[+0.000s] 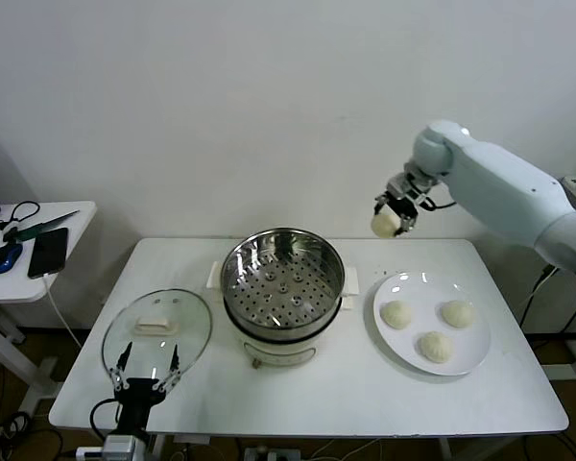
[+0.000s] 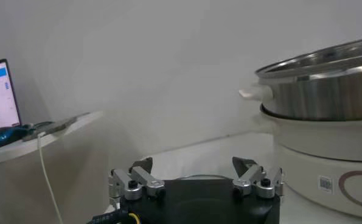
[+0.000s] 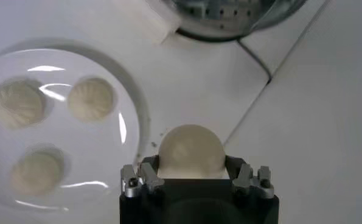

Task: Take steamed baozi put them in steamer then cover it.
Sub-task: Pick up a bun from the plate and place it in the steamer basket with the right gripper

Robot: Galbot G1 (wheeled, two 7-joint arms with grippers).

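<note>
My right gripper [image 1: 392, 217] is shut on one cream-white baozi [image 1: 384, 224], held in the air to the right of the steamer and behind the plate; it shows between the jaws in the right wrist view [image 3: 191, 151]. Three more baozi [image 1: 396, 314] [image 1: 457, 313] [image 1: 435, 347] lie on the white plate [image 1: 403, 353]. The empty steel steamer [image 1: 282, 275] sits on its cream pot base at the table's middle. The glass cover [image 1: 158, 331] lies flat at the front left. My left gripper [image 1: 147, 368] is open, low at the cover's near edge.
A side table [image 1: 38, 279] at the far left carries a phone [image 1: 48, 252], a mouse [image 1: 5, 257] and cables. The white wall stands close behind the table. The steamer's side shows in the left wrist view [image 2: 327, 91].
</note>
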